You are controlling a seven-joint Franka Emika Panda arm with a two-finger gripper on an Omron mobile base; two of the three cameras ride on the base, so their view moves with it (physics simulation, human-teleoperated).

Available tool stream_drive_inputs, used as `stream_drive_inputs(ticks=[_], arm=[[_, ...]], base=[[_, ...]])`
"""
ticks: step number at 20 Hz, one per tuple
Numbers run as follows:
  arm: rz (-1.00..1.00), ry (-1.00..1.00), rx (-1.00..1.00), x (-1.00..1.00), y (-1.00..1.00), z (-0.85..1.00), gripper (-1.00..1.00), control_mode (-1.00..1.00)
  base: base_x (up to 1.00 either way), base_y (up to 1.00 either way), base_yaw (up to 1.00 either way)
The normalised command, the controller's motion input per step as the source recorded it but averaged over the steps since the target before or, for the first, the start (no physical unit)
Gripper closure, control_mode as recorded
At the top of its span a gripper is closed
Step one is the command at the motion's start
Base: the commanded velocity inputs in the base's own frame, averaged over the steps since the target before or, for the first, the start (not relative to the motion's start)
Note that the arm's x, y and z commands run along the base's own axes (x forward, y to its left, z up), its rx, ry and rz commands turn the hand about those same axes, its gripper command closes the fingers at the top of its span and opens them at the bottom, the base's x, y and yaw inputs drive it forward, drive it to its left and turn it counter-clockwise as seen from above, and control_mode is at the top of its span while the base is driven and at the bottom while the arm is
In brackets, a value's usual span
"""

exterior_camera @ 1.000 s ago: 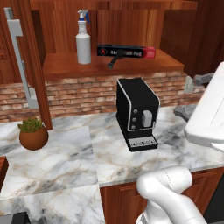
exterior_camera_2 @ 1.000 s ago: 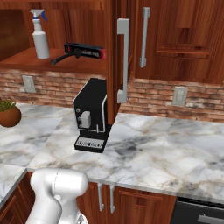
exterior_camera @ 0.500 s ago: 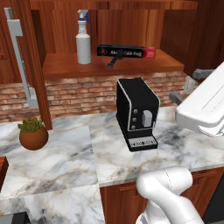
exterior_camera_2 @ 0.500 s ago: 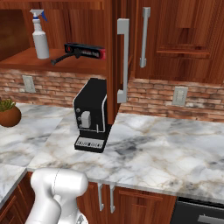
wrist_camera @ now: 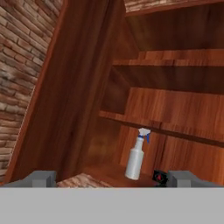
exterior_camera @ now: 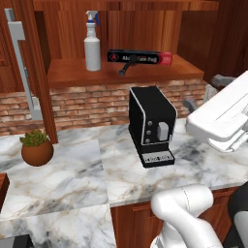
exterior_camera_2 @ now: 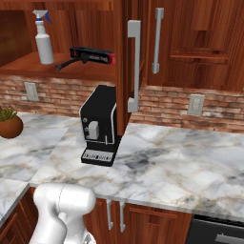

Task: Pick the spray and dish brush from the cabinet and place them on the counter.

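I see my gripper [wrist_camera: 109, 178] spread apart and empty, with the spray [wrist_camera: 136, 154] standing upright on the cabinet [wrist_camera: 87, 87] shelf at twelve o'clock, well away. The dish brush [exterior_camera: 125, 67] lies just right of the spray.

Cabinet shelf [exterior_camera: 160, 72]: spray [exterior_camera: 92, 48], dish brush [exterior_camera: 126, 69], black-red box [exterior_camera: 139, 57]. Counter [exterior_camera: 68, 169]: coffee machine [exterior_camera: 151, 126], potted plant [exterior_camera: 36, 147].

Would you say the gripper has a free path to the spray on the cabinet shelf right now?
Probably yes: the cabinet stands open, the spray is upright at the shelf front with nothing before it, and the gripper already faces it, apart.
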Motion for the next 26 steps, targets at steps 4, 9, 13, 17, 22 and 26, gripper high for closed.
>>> stream_drive_inputs(ticks=[4, 9, 13, 17, 22, 26], arm=[[-0.05, 0.00, 0.00, 0.22, 0.00, 0.18, -1.00, -1.00], [-0.06, 0.01, 0.06, 0.23, 0.00, 0.07, -1.00, -1.00], [-0.06, 0.02, 0.11, 0.19, 0.00, 0.00, -1.00, -1.00], [-0.06, 0.03, 0.16, 0.21, 0.00, 0.00, -1.00, -1.00], [-0.02, 0.01, 0.10, 0.11, 0.00, 0.10, -1.00, -1.00], [0.00, 0.06, 0.01, 0.13, 0.00, 0.05, -1.00, -1.00]], base=[[0.00, 0.00, 0.00], [0.00, 0.00, 0.00], [0.00, 0.00, 0.00], [0.00, 0.00, 0.00], [0.00, 0.00, 0.00], [0.00, 0.00, 0.00]])
